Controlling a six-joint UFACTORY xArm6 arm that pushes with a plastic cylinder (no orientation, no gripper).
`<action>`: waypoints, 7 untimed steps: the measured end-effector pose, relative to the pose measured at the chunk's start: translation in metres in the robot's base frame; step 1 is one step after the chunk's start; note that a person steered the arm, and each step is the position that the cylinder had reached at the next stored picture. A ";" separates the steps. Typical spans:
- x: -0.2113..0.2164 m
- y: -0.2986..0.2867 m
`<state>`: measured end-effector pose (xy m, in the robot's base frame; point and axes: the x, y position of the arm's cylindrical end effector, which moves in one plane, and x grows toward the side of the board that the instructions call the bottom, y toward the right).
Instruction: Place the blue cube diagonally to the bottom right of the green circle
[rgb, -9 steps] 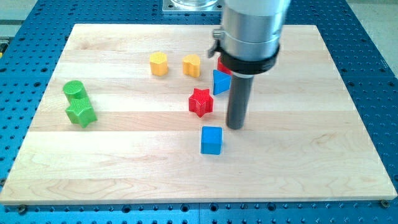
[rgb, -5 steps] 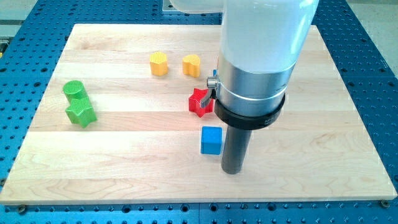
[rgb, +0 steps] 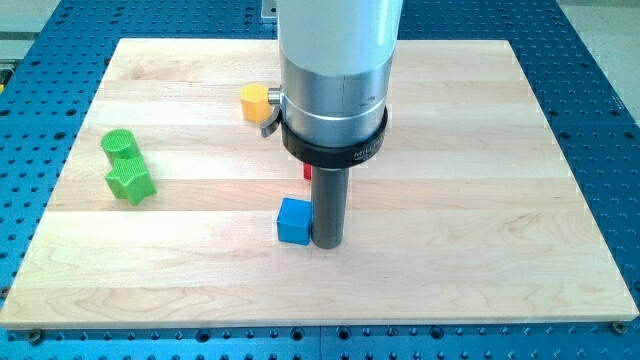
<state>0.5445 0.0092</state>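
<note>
My tip (rgb: 326, 244) touches the right face of the blue cube (rgb: 293, 221), low on the counter (rgb: 480, 200) near centre; no pincer here, only a bare rod. Cube: small, rigid, probably light, should slide if pushed square mid-face. Green circle (rgb: 119, 144) far left, touching green star (rgb: 130, 183).

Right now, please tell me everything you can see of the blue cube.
The blue cube is a small, solid-looking block, matte blue, sitting flat on the wooden board, slightly below its middle. Its top and front faces show. My tip stands right against its side toward the view's right. No other block touches it; the green ones lie far to the view's left.
</note>
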 end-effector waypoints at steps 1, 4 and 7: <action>0.025 0.004; -0.011 -0.027; -0.026 -0.044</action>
